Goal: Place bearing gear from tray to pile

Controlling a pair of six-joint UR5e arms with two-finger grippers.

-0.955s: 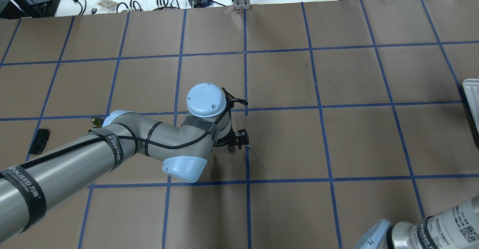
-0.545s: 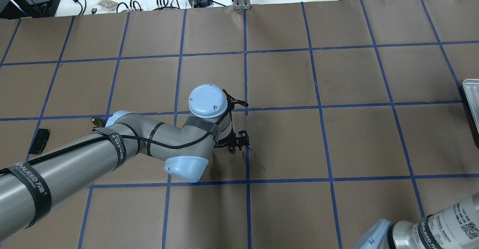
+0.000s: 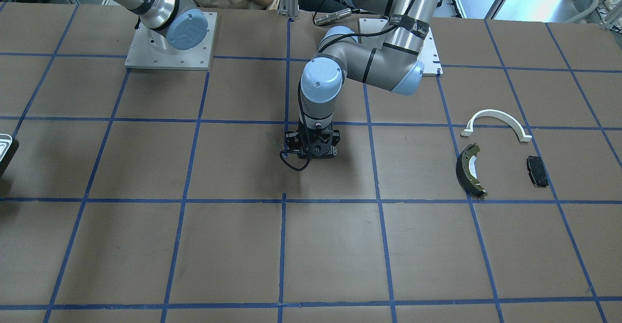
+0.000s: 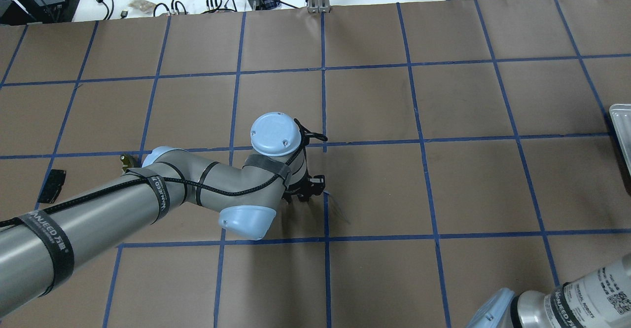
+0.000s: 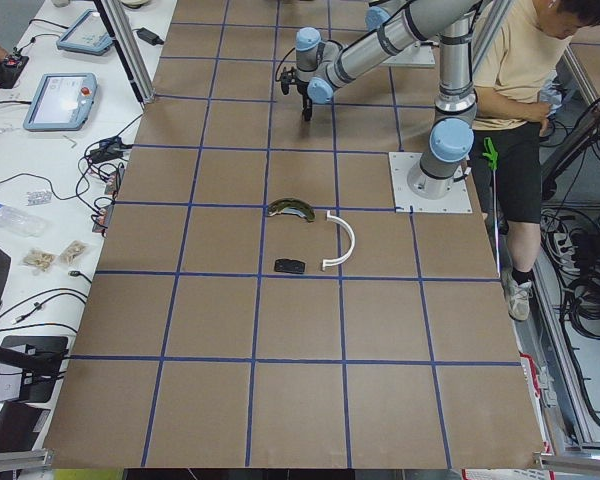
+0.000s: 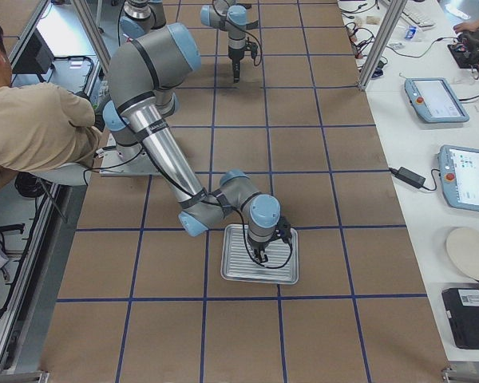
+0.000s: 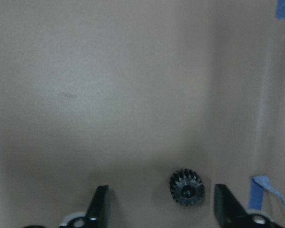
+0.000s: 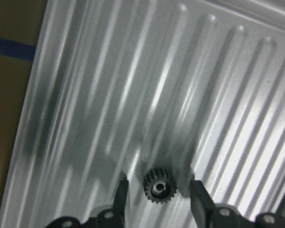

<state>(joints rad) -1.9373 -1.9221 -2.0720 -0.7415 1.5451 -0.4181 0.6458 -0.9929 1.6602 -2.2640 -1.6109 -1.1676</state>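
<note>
My right gripper [image 8: 158, 191] is open over the ridged silver tray [image 8: 109, 95], its fingers either side of a small black bearing gear [image 8: 159, 186] that lies on the tray. The exterior right view shows it on the tray [image 6: 239, 275]. My left gripper [image 7: 161, 204] is open, pointing down at the table's middle [image 3: 311, 154], with a second black gear [image 7: 186, 188] on the brown paper between its fingers. The pile lies apart: a white arch bracket [image 3: 495, 115], a dark brake shoe [image 3: 467, 168] and a black pad [image 3: 537, 171].
The table is brown paper with a blue tape grid. The tray's edge shows at the overhead view's right [image 4: 622, 126]. A person in a beige shirt [image 5: 510, 70] stands by the robot's base. Cables and tablets lie beyond the table's far edge.
My left gripper sits a little lower over the table. My right gripper has come down a little too, and both grippers have partly closed.
</note>
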